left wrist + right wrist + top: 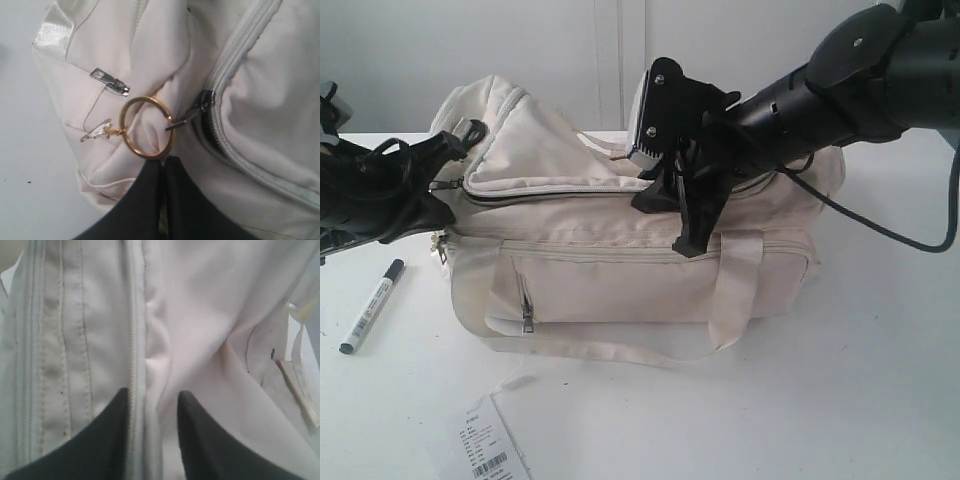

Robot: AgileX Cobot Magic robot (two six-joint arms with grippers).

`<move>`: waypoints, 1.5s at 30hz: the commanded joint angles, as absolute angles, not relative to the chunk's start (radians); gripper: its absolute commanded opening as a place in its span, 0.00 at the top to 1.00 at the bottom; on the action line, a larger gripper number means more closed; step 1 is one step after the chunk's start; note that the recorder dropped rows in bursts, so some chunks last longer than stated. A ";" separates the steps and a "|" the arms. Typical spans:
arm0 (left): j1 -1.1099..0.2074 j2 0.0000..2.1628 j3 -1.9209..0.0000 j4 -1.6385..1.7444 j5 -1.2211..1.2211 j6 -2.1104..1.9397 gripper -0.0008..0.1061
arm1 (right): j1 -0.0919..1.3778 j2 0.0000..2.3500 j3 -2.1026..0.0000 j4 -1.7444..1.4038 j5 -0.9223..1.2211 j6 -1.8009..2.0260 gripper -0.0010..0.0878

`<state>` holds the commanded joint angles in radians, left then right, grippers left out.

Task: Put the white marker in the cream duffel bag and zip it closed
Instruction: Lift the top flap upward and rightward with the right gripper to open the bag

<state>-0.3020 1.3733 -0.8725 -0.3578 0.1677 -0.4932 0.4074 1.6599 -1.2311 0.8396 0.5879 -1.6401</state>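
The white marker (372,305) with its black cap lies on the table left of the cream duffel bag (620,280), outside it. My left gripper (460,142) (164,160) is at the bag's left end, its jaws pressed together at the bottom of a gold ring (145,127). Beside the ring sits the top zipper's slider (202,102), and a short dark gap (212,135) shows past it. My right gripper (688,228) (152,395) hangs over the bag's top middle. Its fingers stand apart, either side of a fabric fold beside the zipper line (132,340).
A white barcode paper tag (488,445) lies on the table (880,400) in front of the bag. The right arm's black cable (880,225) loops beside the bag's right end. A webbing handle (730,300) drapes down the bag's front, near the pocket zipper pull (527,318).
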 joint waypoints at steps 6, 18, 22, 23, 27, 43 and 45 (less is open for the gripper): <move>-0.302 1.373 -0.873 -0.351 0.169 -0.433 0.99 | 0.447 1.568 -1.233 1.023 0.658 -1.618 0.39; -0.302 1.373 -0.873 -0.365 0.149 -0.317 0.99 | 0.600 1.810 -1.463 0.664 0.637 -1.304 0.39; -0.302 1.373 -0.873 -0.389 0.149 -0.317 0.99 | 0.600 1.884 -1.532 0.656 0.632 -1.303 0.39; -0.302 1.373 -0.873 -0.389 0.147 -0.317 0.99 | 0.600 1.895 -1.540 0.654 0.632 -1.303 0.39; -0.302 1.373 -0.873 -0.389 0.133 -0.317 0.99 | 0.600 1.935 -1.574 0.654 0.621 -1.303 0.40; -0.302 1.373 -0.873 -0.389 0.122 -0.317 0.99 | 0.600 1.953 -1.574 0.628 0.529 -1.297 0.99; -0.302 1.373 -0.873 -0.389 0.122 -0.317 0.99 | 0.600 1.949 -1.574 0.628 0.534 -1.294 0.99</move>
